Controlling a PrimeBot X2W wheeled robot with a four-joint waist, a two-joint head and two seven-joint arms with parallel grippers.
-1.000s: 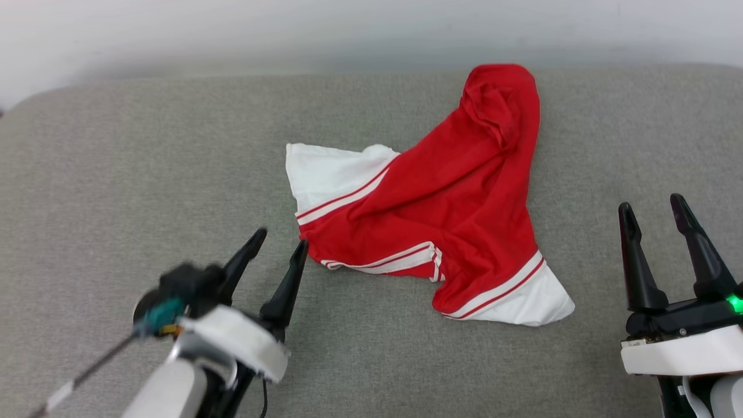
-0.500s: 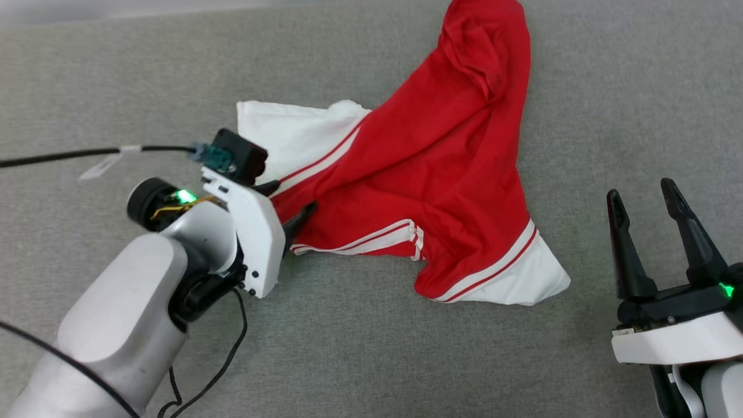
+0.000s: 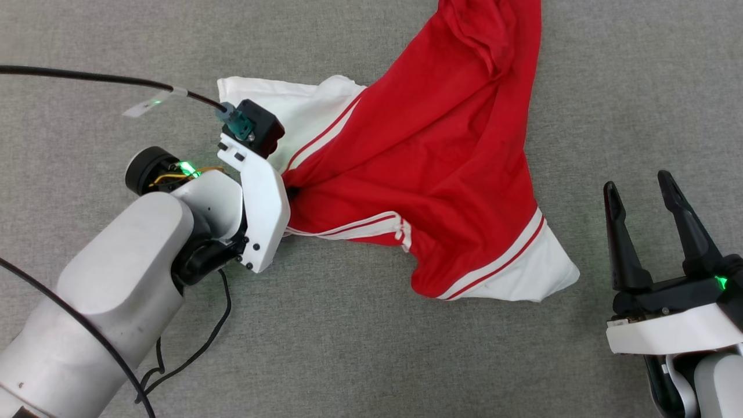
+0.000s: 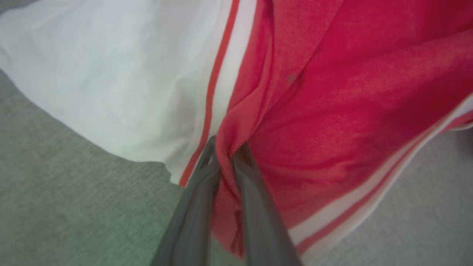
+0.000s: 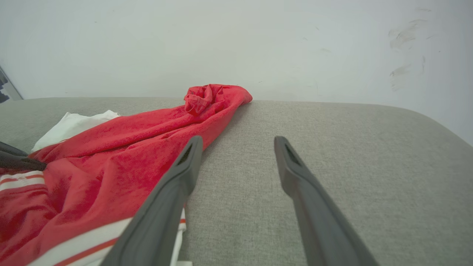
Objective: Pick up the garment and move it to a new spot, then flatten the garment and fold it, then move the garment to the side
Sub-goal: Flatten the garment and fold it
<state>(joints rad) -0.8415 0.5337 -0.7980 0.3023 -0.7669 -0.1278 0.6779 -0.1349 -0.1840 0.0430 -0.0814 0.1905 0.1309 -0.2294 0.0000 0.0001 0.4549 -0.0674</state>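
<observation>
Head view: the shirt (image 3: 441, 162) lies crumpled mid-worktop (image 3: 371, 348), its red top running past the upper edge of the picture. One white sleeve (image 3: 273, 98) spreads to the upper left and the other forms the lower-right corner. The left claw (image 3: 291, 191) meets the shirt's left edge just below the upper sleeve, its tips buried in red cloth. The right claw (image 3: 637, 184) stands open on bare worktop, apart from the lower-right sleeve. Bare grey worktop lies to the left, below and to the right of the shirt. A cable (image 3: 87, 77) crosses the left side.

Left wrist view: the left claw (image 4: 226, 146) pinches a bunched red fold beside the striped sleeve seam, with bare worktop at the lower left.

Right wrist view: the right claw's (image 5: 238, 142) fingers are spread wide over bare worktop. The shirt's edge lies beside its left finger, and the worktop's rounded far edge meets a pale wall (image 5: 236, 44).
</observation>
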